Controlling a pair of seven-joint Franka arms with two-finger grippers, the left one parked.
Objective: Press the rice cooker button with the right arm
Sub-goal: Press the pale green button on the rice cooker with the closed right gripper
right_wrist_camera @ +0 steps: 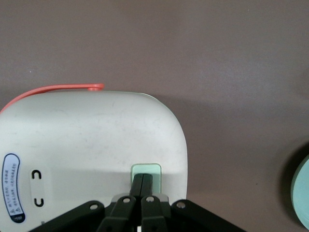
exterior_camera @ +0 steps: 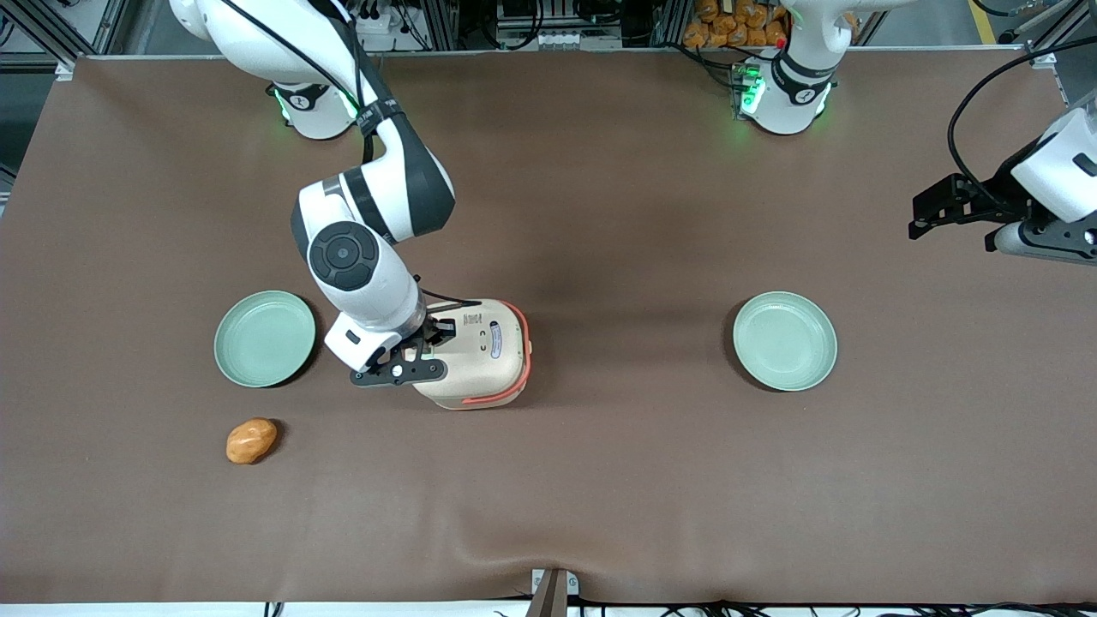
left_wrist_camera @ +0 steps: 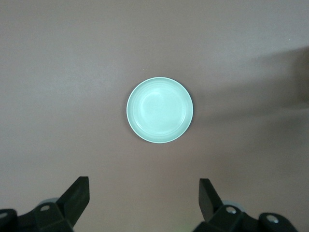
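Observation:
The cream rice cooker (exterior_camera: 480, 353) with its coral-orange handle band stands mid-table with the lid closed. It also shows in the right wrist view (right_wrist_camera: 91, 145). Its pale green button (right_wrist_camera: 146, 169) sits at the lid's edge. The right arm (exterior_camera: 368, 257) reaches down over the cooker. My gripper (exterior_camera: 431, 336) is shut, with the fingers pressed together, and the fingertips (right_wrist_camera: 143, 180) rest on the green button.
A pale green plate (exterior_camera: 264, 338) lies beside the cooker toward the working arm's end, its rim showing in the right wrist view (right_wrist_camera: 303, 198). Another plate (exterior_camera: 784, 340) lies toward the parked arm's end. An orange-brown bread roll (exterior_camera: 251, 440) lies nearer the front camera.

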